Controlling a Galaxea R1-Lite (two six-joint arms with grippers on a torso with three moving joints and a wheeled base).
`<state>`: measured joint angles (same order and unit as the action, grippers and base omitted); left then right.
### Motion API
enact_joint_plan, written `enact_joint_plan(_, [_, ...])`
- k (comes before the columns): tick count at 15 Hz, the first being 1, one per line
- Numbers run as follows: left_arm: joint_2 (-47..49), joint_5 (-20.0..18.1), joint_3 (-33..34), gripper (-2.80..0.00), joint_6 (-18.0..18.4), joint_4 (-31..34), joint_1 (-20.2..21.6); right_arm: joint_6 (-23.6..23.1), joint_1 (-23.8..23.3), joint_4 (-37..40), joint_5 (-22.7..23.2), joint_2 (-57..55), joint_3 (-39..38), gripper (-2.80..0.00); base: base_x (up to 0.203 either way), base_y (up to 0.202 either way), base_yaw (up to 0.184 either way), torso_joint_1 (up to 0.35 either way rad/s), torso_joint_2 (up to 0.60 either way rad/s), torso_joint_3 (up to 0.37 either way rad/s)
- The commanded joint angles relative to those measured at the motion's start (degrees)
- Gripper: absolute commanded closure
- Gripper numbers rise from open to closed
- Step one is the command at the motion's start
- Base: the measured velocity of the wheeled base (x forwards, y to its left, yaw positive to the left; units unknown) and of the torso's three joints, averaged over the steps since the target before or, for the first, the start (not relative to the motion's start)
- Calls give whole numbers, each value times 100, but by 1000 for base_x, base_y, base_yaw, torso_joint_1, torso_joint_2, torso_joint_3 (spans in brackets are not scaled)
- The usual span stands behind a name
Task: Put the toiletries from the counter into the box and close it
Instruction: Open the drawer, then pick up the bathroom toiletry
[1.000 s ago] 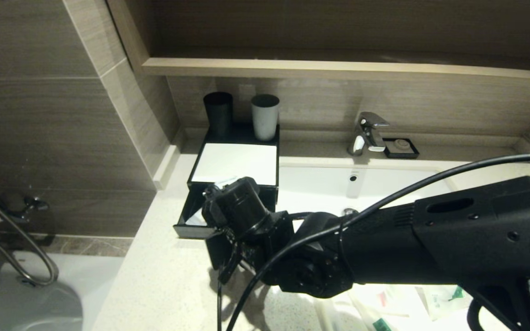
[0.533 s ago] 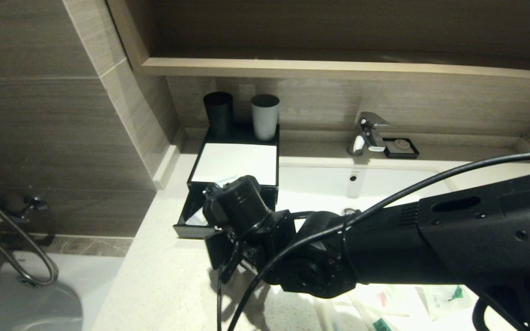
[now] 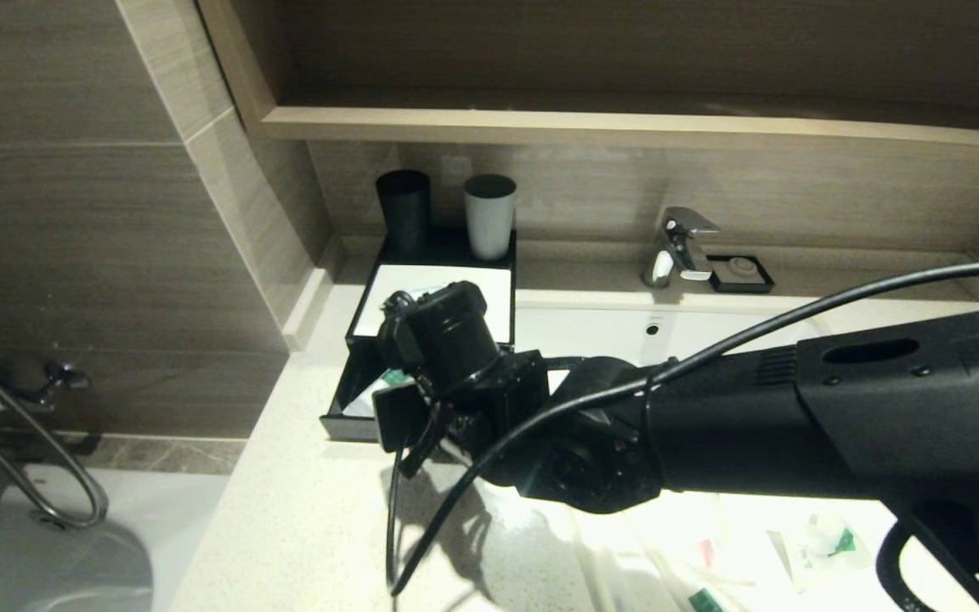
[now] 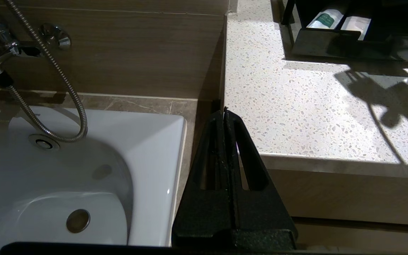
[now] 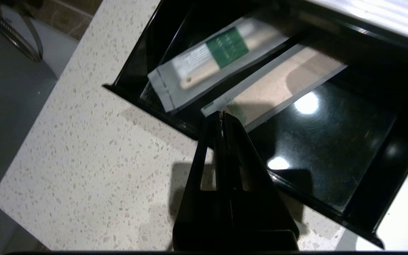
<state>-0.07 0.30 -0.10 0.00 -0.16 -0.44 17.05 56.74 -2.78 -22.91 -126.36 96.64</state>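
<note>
The black box (image 3: 352,406) stands on the counter left of the sink, with its drawer pulled open. In the right wrist view the drawer (image 5: 331,141) holds a clear packet with a green label (image 5: 211,56) and a flat beige packet (image 5: 282,85). My right gripper (image 5: 222,114) is shut and empty, just above the drawer's front edge. My right arm (image 3: 455,374) hides most of the drawer in the head view. Several white toiletry packets (image 3: 817,544) lie on the counter at the front right. My left gripper (image 4: 224,111) is shut and empty, well above the counter's left front corner.
A black cup (image 3: 403,208) and a grey cup (image 3: 489,215) stand behind the box's white top (image 3: 447,289). The sink (image 3: 710,336) and tap (image 3: 681,246) are to the right. A bathtub (image 4: 66,170) with a shower hose lies left of the counter (image 4: 296,106).
My right arm has lifted and moved back over the drawer. More of the drawer's front and a green-labelled packet inside now show. The left arm has not visibly moved.
</note>
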Motion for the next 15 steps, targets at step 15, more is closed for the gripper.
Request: enact_joint_plan(15, [-1,5,1,0,0,-2,0,-6,-1286,-14,2,2251,-1713,0,0,0,0,0,0,0])
